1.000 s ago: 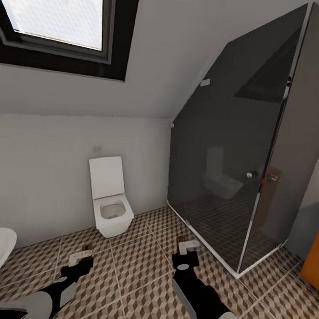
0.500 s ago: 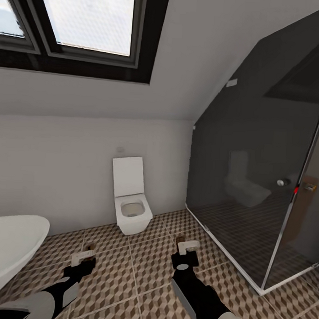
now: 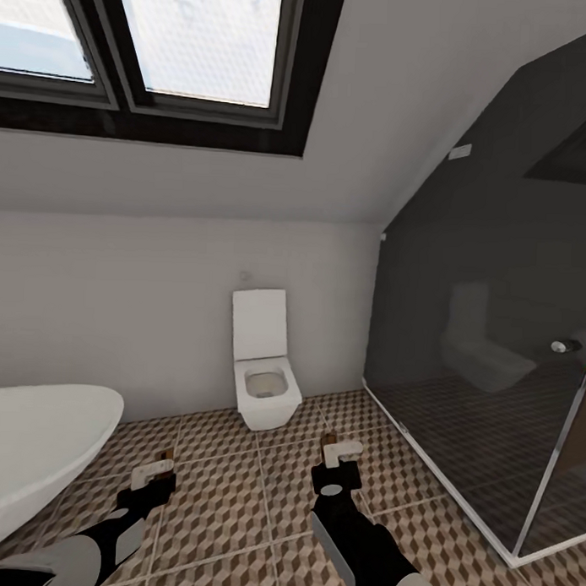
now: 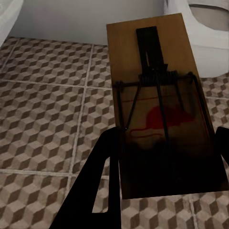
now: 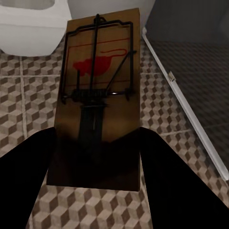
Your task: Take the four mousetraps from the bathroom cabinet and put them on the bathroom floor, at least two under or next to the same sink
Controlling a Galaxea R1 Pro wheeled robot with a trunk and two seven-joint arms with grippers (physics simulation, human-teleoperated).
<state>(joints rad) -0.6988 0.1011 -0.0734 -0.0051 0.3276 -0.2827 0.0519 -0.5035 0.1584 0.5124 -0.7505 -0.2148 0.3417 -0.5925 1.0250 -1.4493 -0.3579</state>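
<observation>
Each of my grippers holds a mousetrap above the cube-patterned bathroom floor (image 3: 235,511). The left gripper (image 3: 156,472) is shut on a tan wooden mousetrap (image 4: 160,102) with a dark spring bar and a red mouse print. A second mousetrap (image 5: 98,90) of the same kind sits between the fingers of my right gripper (image 3: 338,453), which is shut on it. In the head view both traps (image 3: 162,456) (image 3: 331,440) show as small brown edges past the fingertips. The cabinet and the sink are out of view.
A white toilet (image 3: 265,368) stands against the far wall ahead. A white bathtub (image 3: 34,453) curves in at the left. A dark glass shower enclosure (image 3: 494,351) fills the right, its base rail running along the floor. A dark-framed window (image 3: 166,52) is overhead.
The whole view has swung left: the toilet and shower slid rightward and the bathtub came further into view. Both grippers keep their traps and their pose relative to the camera.
</observation>
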